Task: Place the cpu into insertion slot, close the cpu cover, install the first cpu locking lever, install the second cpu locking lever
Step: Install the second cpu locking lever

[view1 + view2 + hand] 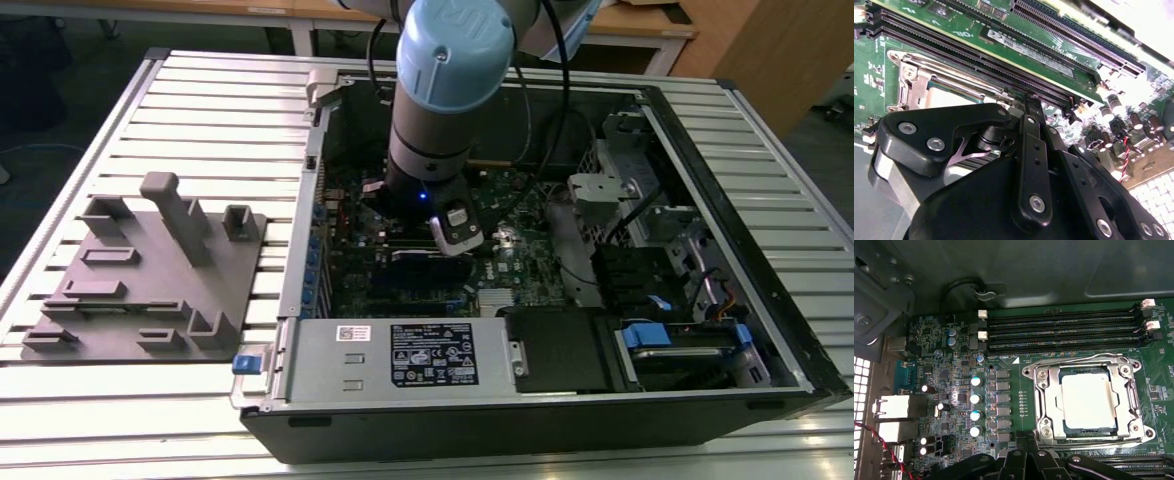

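Counted: one cpu (1088,401), one cpu cover (1085,404), two banks of memory slots (1064,330), one open computer case (747,300), one grey fixture plate (147,290).

Camera layout: one overview, two wrist close-ups.

Exterior view looks down at an angle from high up, well back, over the open computer case (561,250) on the slatted surface (200,110). First wrist view faces straight down at the motherboard (954,390), close. Second wrist view skims it obliquely, very near. Both wrist views share the cpu cover (1049,405) and memory slots (1064,327).
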